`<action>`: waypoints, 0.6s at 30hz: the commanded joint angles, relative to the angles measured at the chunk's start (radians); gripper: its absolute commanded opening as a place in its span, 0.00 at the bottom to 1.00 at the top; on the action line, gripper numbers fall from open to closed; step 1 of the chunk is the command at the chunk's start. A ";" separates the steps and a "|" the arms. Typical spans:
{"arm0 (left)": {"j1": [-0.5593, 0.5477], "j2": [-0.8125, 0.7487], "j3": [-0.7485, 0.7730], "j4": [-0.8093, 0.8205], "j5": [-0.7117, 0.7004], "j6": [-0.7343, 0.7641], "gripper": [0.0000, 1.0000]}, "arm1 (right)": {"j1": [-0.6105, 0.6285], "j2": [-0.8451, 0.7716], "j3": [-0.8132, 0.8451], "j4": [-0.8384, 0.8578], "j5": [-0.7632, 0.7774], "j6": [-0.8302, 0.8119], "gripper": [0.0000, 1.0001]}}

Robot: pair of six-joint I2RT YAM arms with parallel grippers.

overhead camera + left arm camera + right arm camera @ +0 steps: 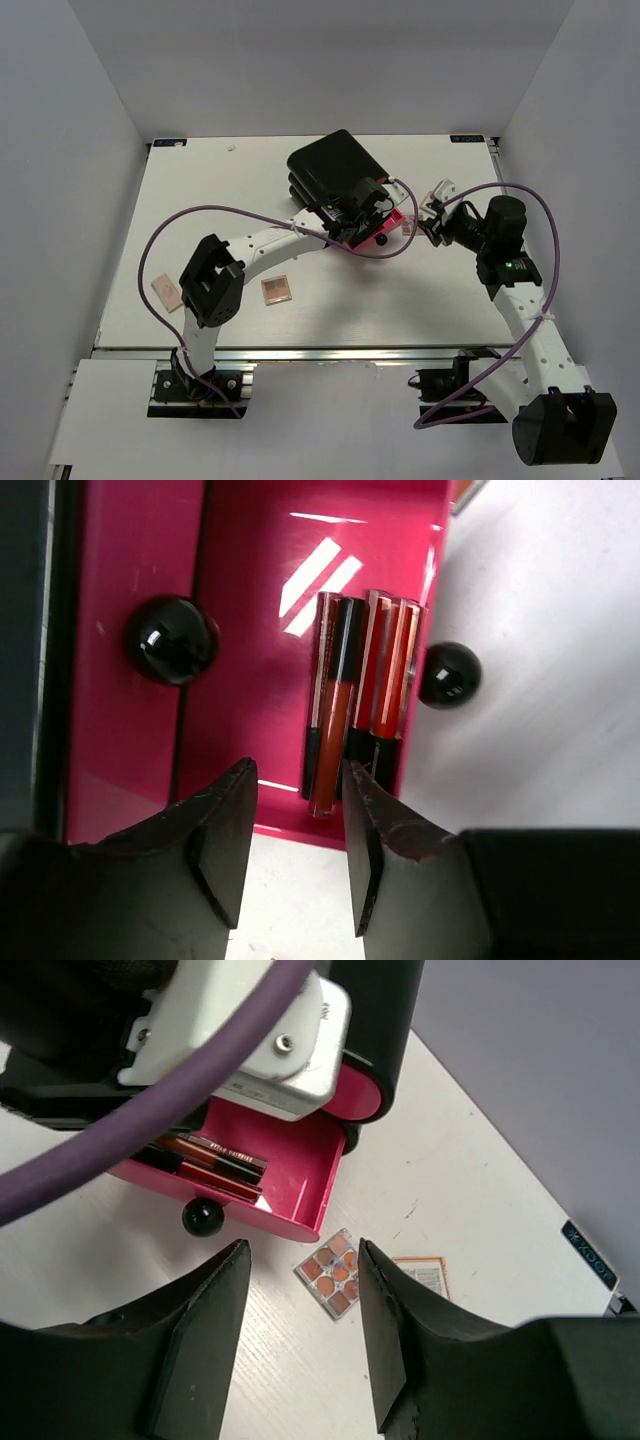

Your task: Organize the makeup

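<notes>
Several thin black-and-red sticks [355, 690] lie in an open pink drawer [260, 630]; they also show in the right wrist view [205, 1160]. My left gripper [297, 850] hovers over the drawer's end, open and empty; it also shows in the top view [368, 222]. My right gripper [300, 1340] is open and empty above a small square pinkish-brown palette [331, 1272] on the table beside the drawer. A second palette [425, 1276] lies label-up just right of it. Two more palettes [277, 290] [167, 291] lie at front left. The tan tube and brush are out of view.
The black three-drawer box [335, 170] stands at the back middle, its pink drawer [388, 225] pulled out toward the right arm [505, 260]. Black round knobs [170, 640] [203, 1218] stick out of the drawer fronts. The left arm's purple cable [150, 1130] crosses the right wrist view.
</notes>
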 commanded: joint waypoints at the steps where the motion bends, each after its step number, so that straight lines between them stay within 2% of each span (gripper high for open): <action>1: 0.003 0.005 0.075 -0.007 -0.060 0.020 0.51 | -0.004 -0.002 -0.018 0.019 0.000 0.020 0.54; 4: 0.001 -0.003 0.109 -0.023 -0.061 -0.026 0.54 | -0.004 0.009 -0.024 0.000 -0.012 0.025 0.57; 6: 0.001 -0.012 0.205 -0.053 -0.072 -0.078 0.51 | -0.004 0.021 -0.021 -0.041 -0.053 0.040 0.54; 7: 0.006 -0.020 0.228 -0.055 -0.087 -0.125 0.35 | -0.004 0.027 -0.020 -0.062 -0.078 0.042 0.48; 8: 0.015 -0.055 0.242 -0.046 -0.095 -0.142 0.24 | -0.004 0.036 -0.020 -0.101 -0.124 0.046 0.25; 9: 0.053 -0.076 0.235 -0.032 -0.090 -0.182 0.16 | -0.004 0.058 -0.021 -0.112 -0.136 0.089 0.09; 10: 0.091 -0.098 0.224 -0.006 -0.023 -0.257 0.09 | -0.003 0.073 -0.024 -0.112 -0.146 0.127 0.00; 11: 0.140 -0.131 0.204 0.003 0.043 -0.305 0.00 | -0.004 0.089 -0.026 -0.128 -0.170 0.153 0.00; 12: 0.261 -0.144 0.192 0.012 0.122 -0.422 0.00 | -0.001 0.122 -0.025 -0.147 -0.188 0.140 0.00; 13: 0.327 -0.155 0.178 0.049 0.288 -0.478 0.00 | 0.014 0.139 -0.021 -0.168 -0.198 0.108 0.00; 14: 0.385 -0.174 0.158 0.083 0.383 -0.521 0.02 | 0.020 0.155 -0.011 -0.191 -0.218 0.063 0.00; 15: 0.485 -0.182 0.112 0.122 0.451 -0.599 0.11 | 0.025 0.196 0.001 -0.267 -0.224 -0.055 0.00; 16: 0.525 -0.184 0.098 0.194 0.517 -0.636 0.24 | 0.028 0.217 0.014 -0.312 -0.245 -0.131 0.00; 17: 0.583 -0.161 0.095 0.213 0.532 -0.662 0.53 | 0.028 0.239 0.031 -0.348 -0.247 -0.209 0.02; 18: 0.602 -0.137 0.131 0.215 0.561 -0.664 0.59 | 0.031 0.280 0.037 -0.428 -0.247 -0.415 0.07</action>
